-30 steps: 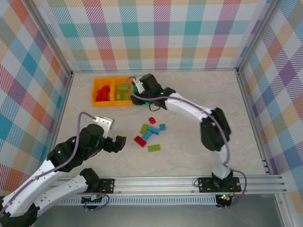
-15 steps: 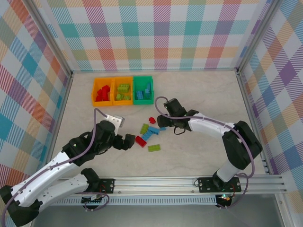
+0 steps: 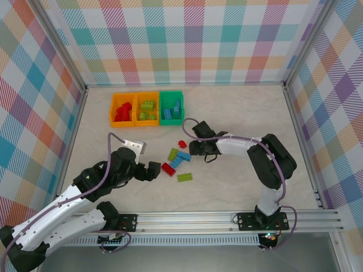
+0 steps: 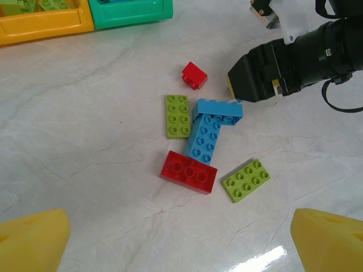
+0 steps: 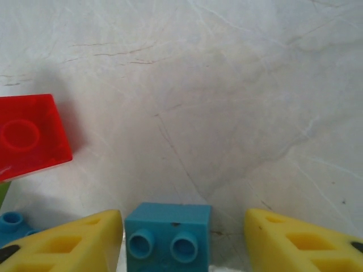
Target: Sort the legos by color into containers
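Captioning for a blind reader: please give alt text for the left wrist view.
Loose red, lime green and light blue legos lie clustered on a pale marbled table, the right arm reaching in from the upper right. An orange bin and a green bin sit at the top edge; the yellow left fingers frame the bottom corners.

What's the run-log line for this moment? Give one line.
step: pick blue | right pincer: open, astride small blue brick, not yet gripped | left pincer: open, empty
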